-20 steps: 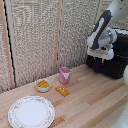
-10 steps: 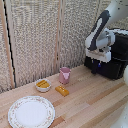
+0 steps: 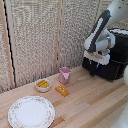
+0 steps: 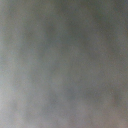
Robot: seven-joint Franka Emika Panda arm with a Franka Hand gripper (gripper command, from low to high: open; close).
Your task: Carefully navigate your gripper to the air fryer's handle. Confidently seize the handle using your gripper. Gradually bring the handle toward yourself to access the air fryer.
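Your arm hangs down in front of the air fryer [image 3: 116,57], which sits at about 2 o'clock in the exterior view, at the far end of the wooden table [image 3: 90,107]. The fryer is a black, rounded box, and its front faces the exterior view's left. Your gripper [image 3: 93,70] is low against that front, at the fryer's 9 o'clock side, with the white wrist block just above it. The handle is not something you can pick out here: the gripper and wrist cover the part of the front where it would show, and the dark fingers merge with the black body. You cannot tell whether the fingers are spread or closed, but most likely they hold something.

Your wrist view gives only a flat grey blur with no readable shape in it.

Well apart from the fryer, toward 9 o'clock of it, a pink cup [image 3: 64,75] stands upright near the middle of the table. Just beside the cup, at its 6 o'clock, lies a small orange piece [image 3: 62,90]. At 9 o'clock from the cup sits a small bowl [image 3: 43,85] with yellow-orange contents. A patterned plate [image 3: 31,111] lies at 7 o'clock in the view, near the table's front edge. A woven screen [image 3: 45,35] stands behind it all.
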